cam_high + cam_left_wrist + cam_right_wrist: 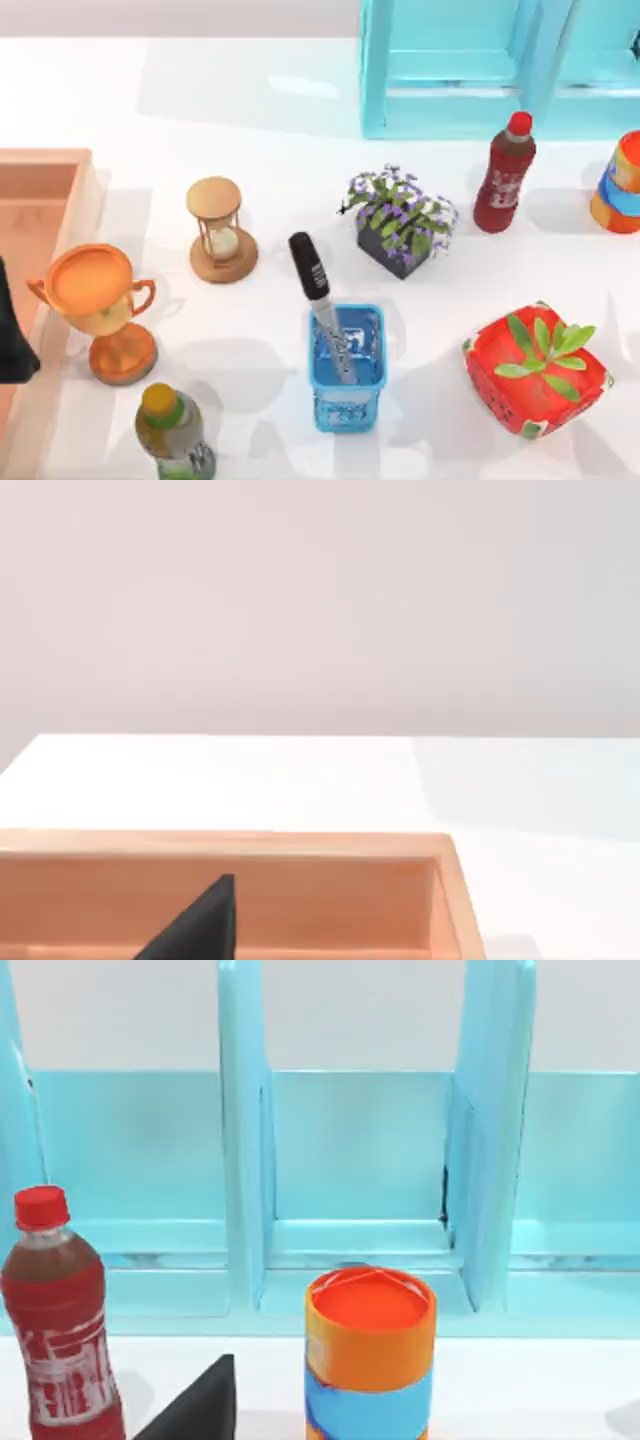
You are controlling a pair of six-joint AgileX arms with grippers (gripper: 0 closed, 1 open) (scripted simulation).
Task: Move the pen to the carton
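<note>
Tabletop (pixel 270 110) is plain white, under a pale wall, with a turquoise shelf unit (pixel 450 70) at the back right. Carton (pixel 45 190) sits at the left edge, and the left gripper (pixel 12 340) hangs over its near part; I cannot tell whether its fingers are parted or closed. Right of the carton stand a trophy (pixel 95 305) and an hourglass (pixel 218 230). Farther right, well apart from that gripper, the pen (pixel 318 300) leans cap-up in a blue basket (pixel 347 370). Right of the basket lies a red box (pixel 535 370).
</note>
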